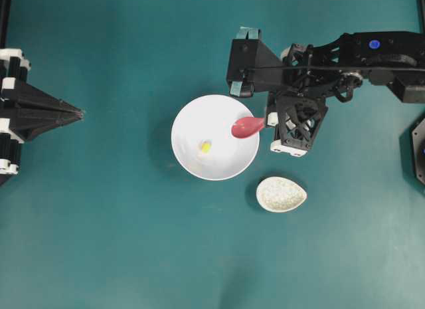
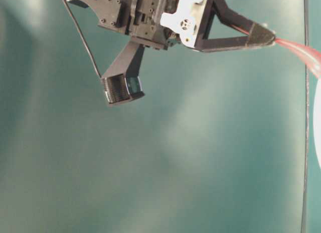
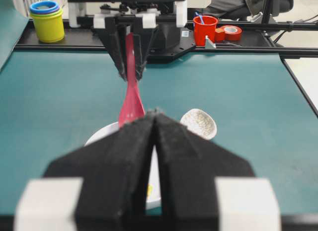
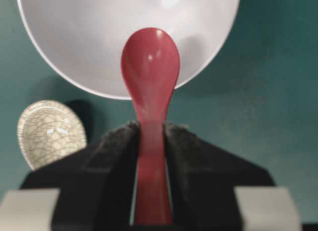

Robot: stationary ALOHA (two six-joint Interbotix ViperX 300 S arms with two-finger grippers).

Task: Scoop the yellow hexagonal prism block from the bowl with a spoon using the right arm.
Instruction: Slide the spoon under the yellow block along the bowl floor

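The white bowl stands mid-table with the tiny yellow hexagonal prism block lying near its middle. My right gripper is shut on the handle of the red spoon, whose head hangs just inside the bowl's right rim, apart from the block. The right wrist view shows the spoon reaching out from the gripper over the bowl; the block is out of that view. At the far left my left gripper is shut and empty. Its fingers hide most of the bowl in the left wrist view.
A small speckled egg-shaped dish lies just below and right of the bowl. Beyond the table's far edge stand stacked yellow and blue cups, a red cup and tape rolls.
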